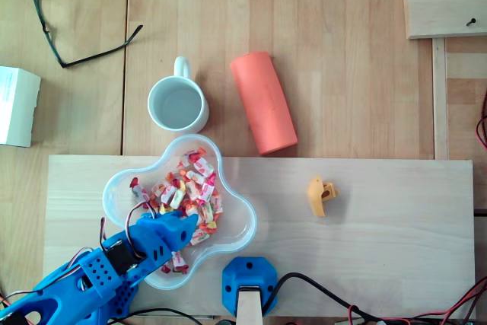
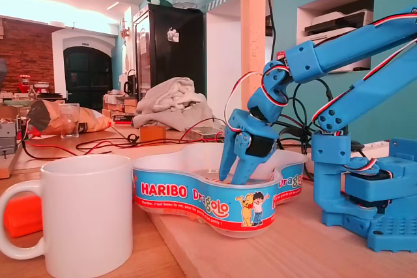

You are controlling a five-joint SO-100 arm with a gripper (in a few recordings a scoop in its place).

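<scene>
A clear, lobed Haribo tub (image 1: pixel 237 227) (image 2: pixel 195 201) full of wrapped candies (image 1: pixel 194 186) sits on the left of a pale wooden board (image 1: pixel 380 234). My blue gripper (image 1: pixel 186 226) (image 2: pixel 230 178) comes in from the lower left of the overhead view and points down into the tub among the candies. In the fixed view its two fingers (image 2: pixel 226 159) stand a little apart. The tub's wall hides their tips, so I cannot tell if a candy lies between them.
A white mug (image 1: pixel 177 104) (image 2: pixel 85 219) and an orange cylinder (image 1: pixel 263 102) (image 2: pixel 23 213) lie just beyond the board. A small yellow-orange piece (image 1: pixel 321 196) rests mid-board. The arm's base (image 1: pixel 247 283) (image 2: pixel 371 200) stands at the front edge. Glasses (image 1: pixel 76 13) and a white box (image 1: pixel 15 104) are far left.
</scene>
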